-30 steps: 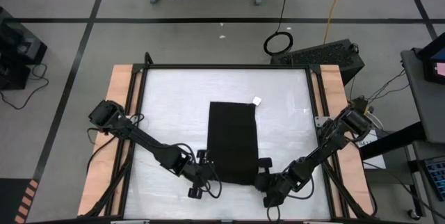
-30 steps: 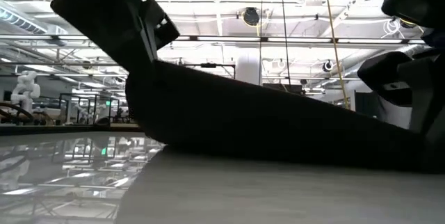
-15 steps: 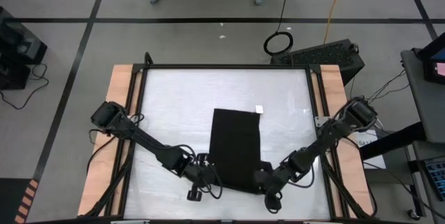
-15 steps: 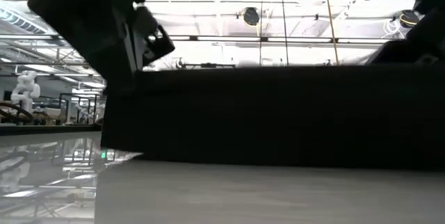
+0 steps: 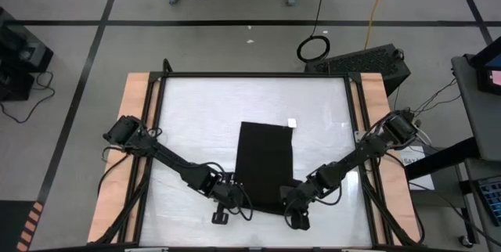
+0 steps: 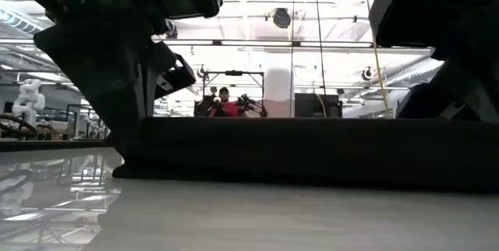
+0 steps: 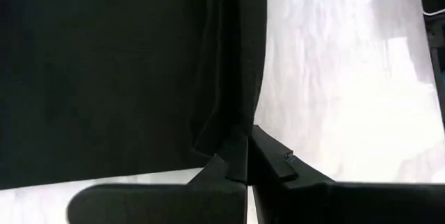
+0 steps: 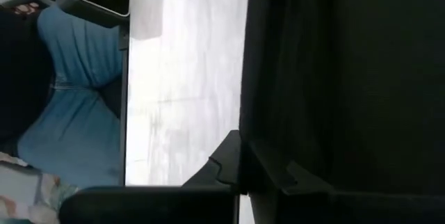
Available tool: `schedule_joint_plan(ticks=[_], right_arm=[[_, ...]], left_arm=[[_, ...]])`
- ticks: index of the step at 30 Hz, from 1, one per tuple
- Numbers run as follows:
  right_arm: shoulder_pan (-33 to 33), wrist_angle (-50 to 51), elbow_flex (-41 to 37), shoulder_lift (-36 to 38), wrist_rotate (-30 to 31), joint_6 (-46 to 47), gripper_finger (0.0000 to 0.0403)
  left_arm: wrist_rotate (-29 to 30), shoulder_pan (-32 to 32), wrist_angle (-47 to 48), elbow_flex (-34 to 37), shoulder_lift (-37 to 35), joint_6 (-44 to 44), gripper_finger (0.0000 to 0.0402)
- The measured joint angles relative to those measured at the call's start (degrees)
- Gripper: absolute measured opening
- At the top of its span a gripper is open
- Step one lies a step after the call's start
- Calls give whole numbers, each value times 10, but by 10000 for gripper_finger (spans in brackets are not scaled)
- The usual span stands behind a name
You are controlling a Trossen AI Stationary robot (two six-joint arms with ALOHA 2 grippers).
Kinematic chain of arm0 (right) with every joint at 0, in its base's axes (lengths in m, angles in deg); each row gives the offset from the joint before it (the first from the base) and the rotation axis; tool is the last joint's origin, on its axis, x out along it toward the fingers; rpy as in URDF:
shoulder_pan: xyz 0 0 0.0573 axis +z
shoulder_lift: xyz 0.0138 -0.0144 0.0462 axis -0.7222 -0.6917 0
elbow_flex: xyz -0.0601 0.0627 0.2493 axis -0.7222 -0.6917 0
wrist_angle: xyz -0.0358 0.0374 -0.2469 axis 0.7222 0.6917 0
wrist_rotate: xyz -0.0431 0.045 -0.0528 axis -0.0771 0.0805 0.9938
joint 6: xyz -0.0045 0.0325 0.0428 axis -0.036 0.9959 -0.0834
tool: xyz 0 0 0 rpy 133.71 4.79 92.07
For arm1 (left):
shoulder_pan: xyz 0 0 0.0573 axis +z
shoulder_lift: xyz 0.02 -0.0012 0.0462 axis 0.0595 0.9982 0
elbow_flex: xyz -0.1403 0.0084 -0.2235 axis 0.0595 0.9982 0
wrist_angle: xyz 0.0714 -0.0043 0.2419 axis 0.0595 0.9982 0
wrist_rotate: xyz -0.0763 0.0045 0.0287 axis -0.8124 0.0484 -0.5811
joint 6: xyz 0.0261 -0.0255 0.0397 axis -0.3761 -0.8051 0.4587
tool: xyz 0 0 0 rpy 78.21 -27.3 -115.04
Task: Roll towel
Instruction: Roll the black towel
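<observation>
Black towel (image 5: 264, 164) flat on white table (image 5: 196, 111) but for its raised near edge, stretching away from both pincers, white tag (image 5: 292, 123) at far corner. Left gripper (image 5: 236, 198) and right gripper (image 5: 289, 200) pinched shut on near corners. Beyond, grey floor (image 5: 235, 1), person (image 6: 225, 104) seated.

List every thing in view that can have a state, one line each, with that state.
Plain black, thin, soft cloth towel: far part lying flat on the table, near edge held up by both corners, not yet rolled.
Small white tag: at the towel's far right corner, lying on the table.
Left gripper: shut on the towel's near left corner.
Right gripper: shut on the towel's near right corner.
</observation>
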Motion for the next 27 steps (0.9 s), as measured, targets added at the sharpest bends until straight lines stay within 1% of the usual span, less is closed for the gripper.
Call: schedule_joint_plan(ticks=[5,10,12,14,17,21,27], right_arm=[[-9,6,0,0,-1,1,4],[-11,29,0,0,2,9,4],[-12,30,0,0,3,12,4],[-12,23,0,0,-14,12,4],[-10,-13,0,1,-48,20,4],[-4,-48,-2,0,-105,23,4],[-12,-36,-1,0,-106,25,4]], left_arm=[[-45,11,1,0,6,1,1],[-68,21,-4,0,15,3,1],[-86,23,-4,0,17,5,2],[-115,23,-19,0,20,10,8],[-145,22,-17,0,20,16,20],[-195,18,-14,4,21,17,27],[-198,24,-22,2,20,18,29]])
